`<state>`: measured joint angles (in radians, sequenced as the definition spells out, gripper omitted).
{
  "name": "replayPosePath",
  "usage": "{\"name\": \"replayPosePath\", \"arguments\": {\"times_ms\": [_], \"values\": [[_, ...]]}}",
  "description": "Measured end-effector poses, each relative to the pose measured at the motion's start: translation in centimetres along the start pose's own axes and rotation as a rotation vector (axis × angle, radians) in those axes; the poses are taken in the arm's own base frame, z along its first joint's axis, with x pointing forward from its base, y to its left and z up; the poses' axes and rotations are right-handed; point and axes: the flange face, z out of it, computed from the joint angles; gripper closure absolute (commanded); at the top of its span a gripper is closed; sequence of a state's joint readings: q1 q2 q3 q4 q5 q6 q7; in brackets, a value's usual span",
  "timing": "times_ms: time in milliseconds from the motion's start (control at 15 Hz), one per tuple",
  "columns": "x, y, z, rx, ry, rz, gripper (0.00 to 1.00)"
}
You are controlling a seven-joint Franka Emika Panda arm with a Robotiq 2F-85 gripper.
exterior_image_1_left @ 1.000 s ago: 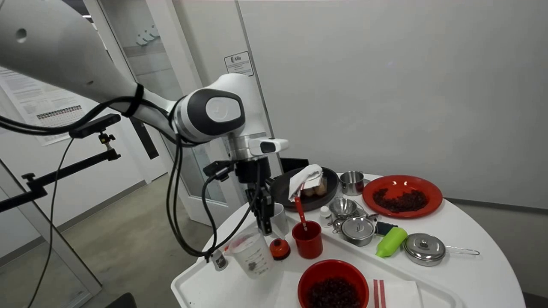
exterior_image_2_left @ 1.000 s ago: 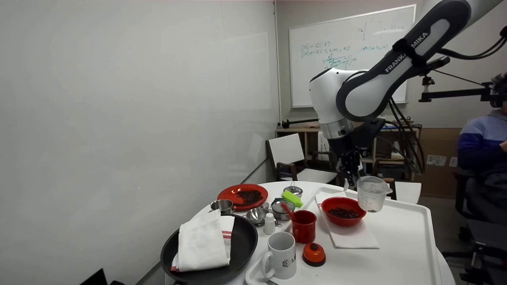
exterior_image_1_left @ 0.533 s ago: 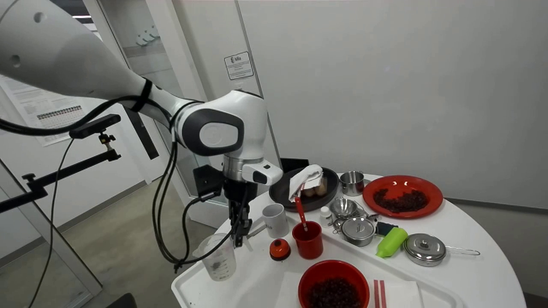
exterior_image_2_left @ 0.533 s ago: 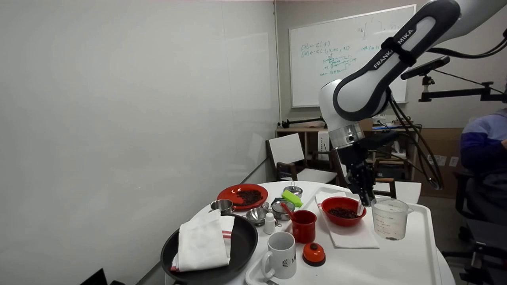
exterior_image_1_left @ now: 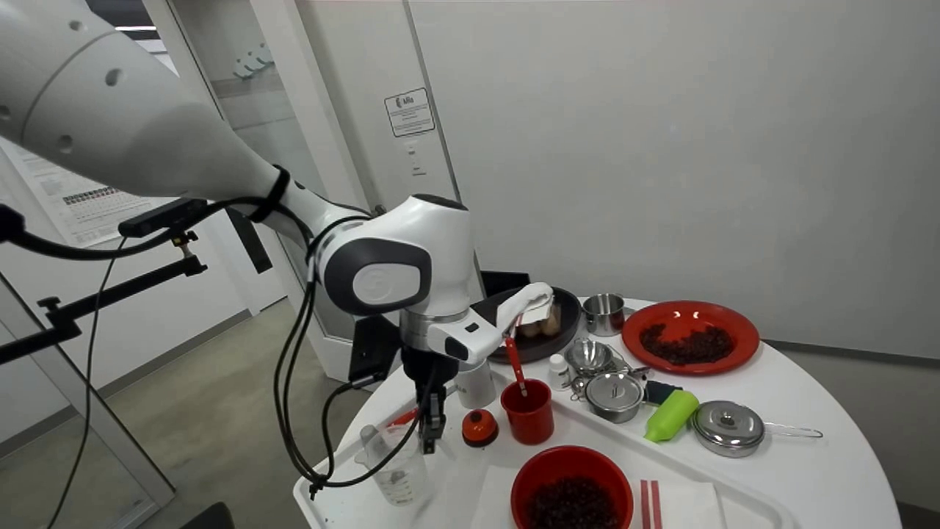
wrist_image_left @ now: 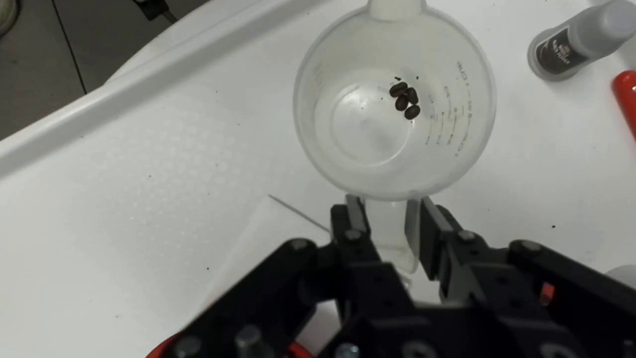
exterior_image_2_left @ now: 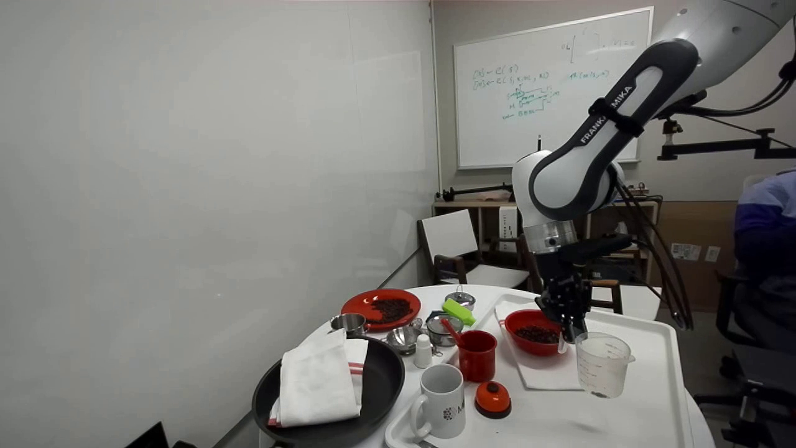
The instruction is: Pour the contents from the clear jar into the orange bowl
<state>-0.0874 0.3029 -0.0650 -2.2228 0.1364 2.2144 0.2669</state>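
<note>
Clear jar (wrist_image_left: 372,124) over the tray (exterior_image_2_left: 650,398), four dark beans (wrist_image_left: 403,99) inside.
Pepper bottle (wrist_image_left: 561,52), orange dome (exterior_image_1_left: 479,426) and red bowl (exterior_image_1_left: 530,479) stand near it; red cup (exterior_image_1_left: 529,422) and steel pots (exterior_image_1_left: 615,395) stand between it and the orange bowl (exterior_image_1_left: 690,312). The gripper (wrist_image_left: 387,214) pinches the jar's handle, the jar's body just beyond the fingertips. In an exterior view cables (exterior_image_1_left: 308,290) cross the jar, and the red bowl is cut off.

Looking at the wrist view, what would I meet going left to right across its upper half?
Floor → tray rim → clear jar → pepper bottle → red object, cut off by the picture's edge.
</note>
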Motion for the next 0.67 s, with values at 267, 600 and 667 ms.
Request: {"name": "replayPosePath", "arguments": {"times_ms": [267,600,667], "values": [[1.3,0.7,2.1,-0.003,0.028,0.065,0.91],[2.3,1.5,4.2,-0.01,0.047,0.112,0.87],[2.4,1.6,4.5,-0.012,0.048,0.117,0.87]]}}
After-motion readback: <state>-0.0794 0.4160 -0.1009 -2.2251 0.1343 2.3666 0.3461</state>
